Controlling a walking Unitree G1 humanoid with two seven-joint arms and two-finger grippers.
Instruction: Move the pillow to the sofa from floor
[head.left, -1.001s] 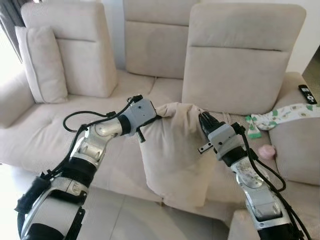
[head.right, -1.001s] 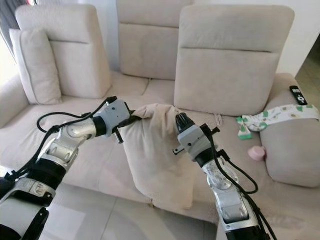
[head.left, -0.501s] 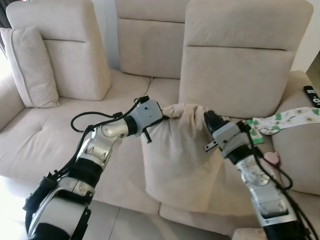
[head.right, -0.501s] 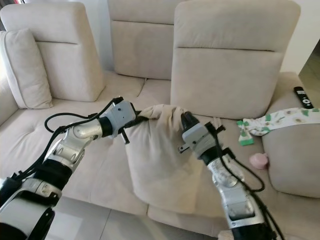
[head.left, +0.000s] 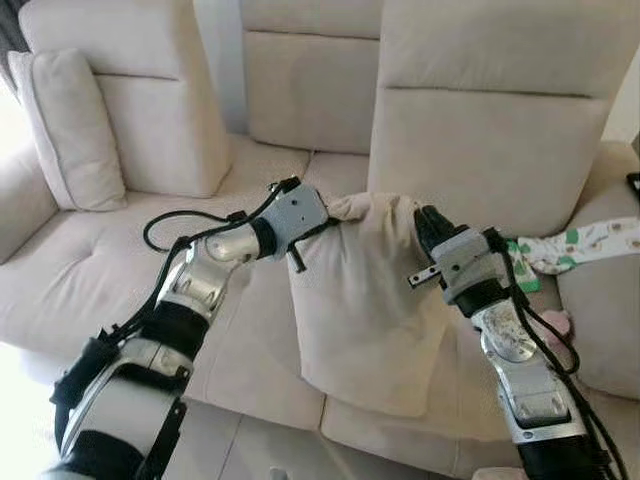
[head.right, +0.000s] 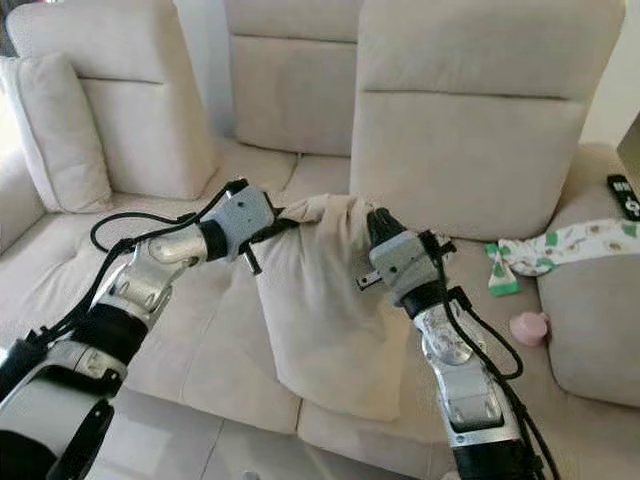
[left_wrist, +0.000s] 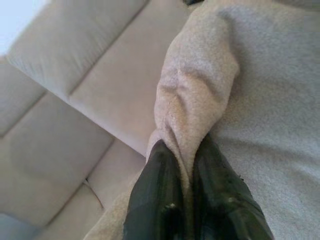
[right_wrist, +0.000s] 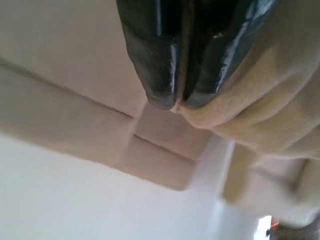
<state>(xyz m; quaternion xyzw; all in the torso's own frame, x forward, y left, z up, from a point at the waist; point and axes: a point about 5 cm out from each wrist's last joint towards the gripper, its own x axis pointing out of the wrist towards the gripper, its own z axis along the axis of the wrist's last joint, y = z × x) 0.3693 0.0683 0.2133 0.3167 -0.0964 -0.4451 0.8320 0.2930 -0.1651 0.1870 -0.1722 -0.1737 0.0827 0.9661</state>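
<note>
While both end effectors pinch it, pillow (head.left: 365, 300) hangs against sofa (head.left: 130, 270).

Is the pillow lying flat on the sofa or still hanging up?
Hanging up. The pillow dangles over the sofa seat, its top corners pinched by the left gripper and the right gripper.

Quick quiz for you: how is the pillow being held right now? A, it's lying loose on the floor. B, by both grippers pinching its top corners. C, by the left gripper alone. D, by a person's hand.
B: the left gripper and the right gripper each pinch a fold of the pillow, which hangs between them against the sofa.
</note>
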